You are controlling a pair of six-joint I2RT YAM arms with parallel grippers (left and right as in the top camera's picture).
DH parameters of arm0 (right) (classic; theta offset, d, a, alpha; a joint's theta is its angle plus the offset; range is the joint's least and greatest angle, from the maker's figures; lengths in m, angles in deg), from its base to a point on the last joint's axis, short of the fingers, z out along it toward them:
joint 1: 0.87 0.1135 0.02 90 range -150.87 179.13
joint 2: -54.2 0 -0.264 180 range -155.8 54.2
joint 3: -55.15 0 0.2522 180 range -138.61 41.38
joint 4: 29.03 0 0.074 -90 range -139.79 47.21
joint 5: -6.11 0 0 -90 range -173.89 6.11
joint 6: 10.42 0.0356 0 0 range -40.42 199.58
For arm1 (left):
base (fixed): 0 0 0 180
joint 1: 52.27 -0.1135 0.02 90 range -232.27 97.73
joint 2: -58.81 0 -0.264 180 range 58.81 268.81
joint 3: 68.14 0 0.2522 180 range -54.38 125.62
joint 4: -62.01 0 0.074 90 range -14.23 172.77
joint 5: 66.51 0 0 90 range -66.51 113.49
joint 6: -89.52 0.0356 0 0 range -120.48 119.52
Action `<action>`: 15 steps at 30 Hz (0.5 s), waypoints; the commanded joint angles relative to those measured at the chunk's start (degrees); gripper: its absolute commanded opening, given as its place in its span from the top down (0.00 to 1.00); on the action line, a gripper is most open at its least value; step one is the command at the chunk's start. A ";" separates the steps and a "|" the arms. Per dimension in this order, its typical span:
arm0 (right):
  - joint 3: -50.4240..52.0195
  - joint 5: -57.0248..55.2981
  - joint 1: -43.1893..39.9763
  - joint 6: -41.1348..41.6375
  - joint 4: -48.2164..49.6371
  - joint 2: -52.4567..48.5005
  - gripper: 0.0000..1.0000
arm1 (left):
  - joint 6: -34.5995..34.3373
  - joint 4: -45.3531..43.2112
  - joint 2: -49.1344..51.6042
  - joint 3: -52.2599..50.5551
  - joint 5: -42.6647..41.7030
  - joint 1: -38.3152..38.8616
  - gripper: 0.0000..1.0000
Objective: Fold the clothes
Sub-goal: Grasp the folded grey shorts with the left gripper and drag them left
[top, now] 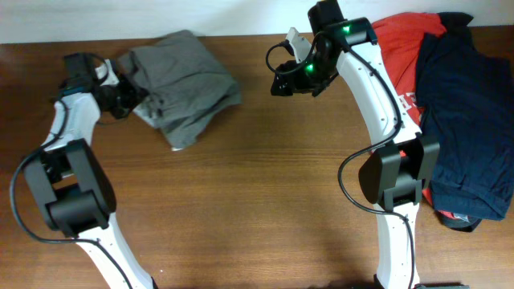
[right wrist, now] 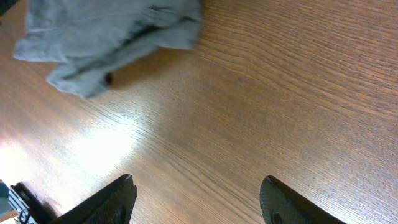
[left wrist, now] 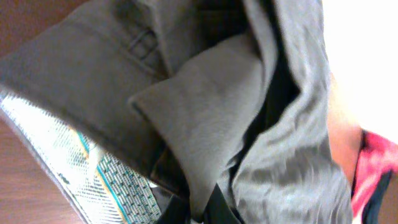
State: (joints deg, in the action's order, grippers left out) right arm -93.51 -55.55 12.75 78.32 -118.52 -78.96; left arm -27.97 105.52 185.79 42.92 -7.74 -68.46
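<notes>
The grey-khaki shorts lie bunched and wrinkled at the back left of the table. My left gripper is at their left edge, shut on a fold of the grey cloth. The left wrist view is filled with the cloth, and the pale patterned inner lining shows at lower left. My right gripper is open and empty, hovering above bare wood to the right of the shorts. In the right wrist view its fingertips are spread wide, and the shorts lie at top left.
A red printed T-shirt and a dark navy garment are piled at the table's right side. The wooden table runs to a pale wall at the back edge.
</notes>
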 commanded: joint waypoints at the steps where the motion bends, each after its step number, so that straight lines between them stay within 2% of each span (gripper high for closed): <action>1: -0.98 0.09 -0.20 0.22 -0.17 1.44 0.31 | -6.43 -0.39 0.20 1.01 4.17 -3.67 1.00; 6: -0.98 0.07 -0.22 0.22 -0.20 1.42 0.31 | -7.85 0.22 0.20 1.01 7.72 -9.18 1.00; 9: -0.98 0.07 -0.20 0.22 -0.17 1.42 0.31 | -12.70 0.52 0.20 1.01 9.09 -12.70 0.99; 15: -0.98 0.09 -0.20 0.22 -0.15 1.44 0.31 | -27.54 0.42 0.20 1.01 14.14 -18.27 1.00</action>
State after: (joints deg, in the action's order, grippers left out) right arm -93.51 -55.55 12.75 78.32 -118.65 -78.96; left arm -44.84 106.12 185.79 42.92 1.49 -84.56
